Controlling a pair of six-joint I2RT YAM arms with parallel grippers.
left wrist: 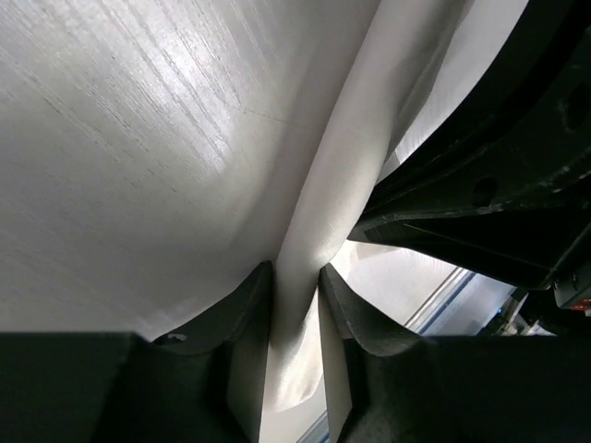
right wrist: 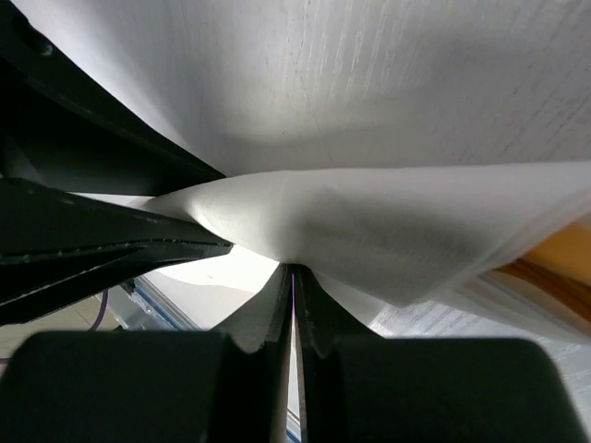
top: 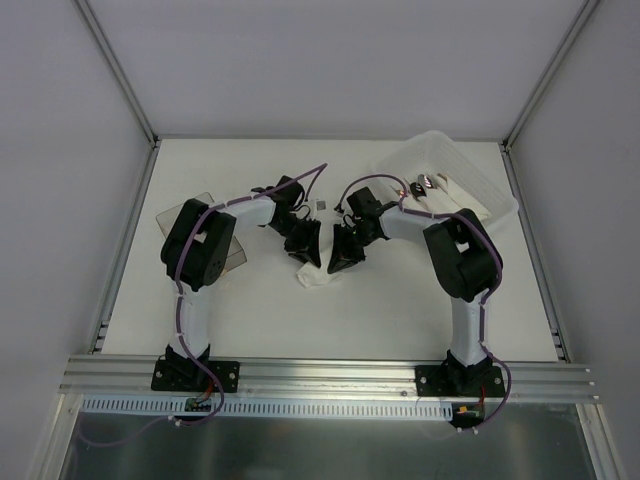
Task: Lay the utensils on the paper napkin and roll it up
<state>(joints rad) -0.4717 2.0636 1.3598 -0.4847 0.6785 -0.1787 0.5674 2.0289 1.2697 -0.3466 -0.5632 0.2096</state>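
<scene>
The white paper napkin point(top: 315, 277) lies bunched on the table between both grippers. My left gripper point(top: 308, 250) is closing on a raised fold of the napkin point(left wrist: 342, 166), which fills the gap between its fingertips point(left wrist: 295, 269). My right gripper point(top: 343, 258) is shut on an edge of the napkin point(right wrist: 369, 221), its fingertips point(right wrist: 294, 269) almost touching. An orange utensil point(right wrist: 559, 247) peeks out from under the napkin at the right edge of the right wrist view. The utensils are hidden in the top view.
A translucent white plastic tray point(top: 478, 175) with small dark-and-metal bits stands at the back right. A smoky clear box point(top: 195, 212) lies at the left, partly under the left arm. The table's metal rail point(top: 320, 372) runs along the near edge.
</scene>
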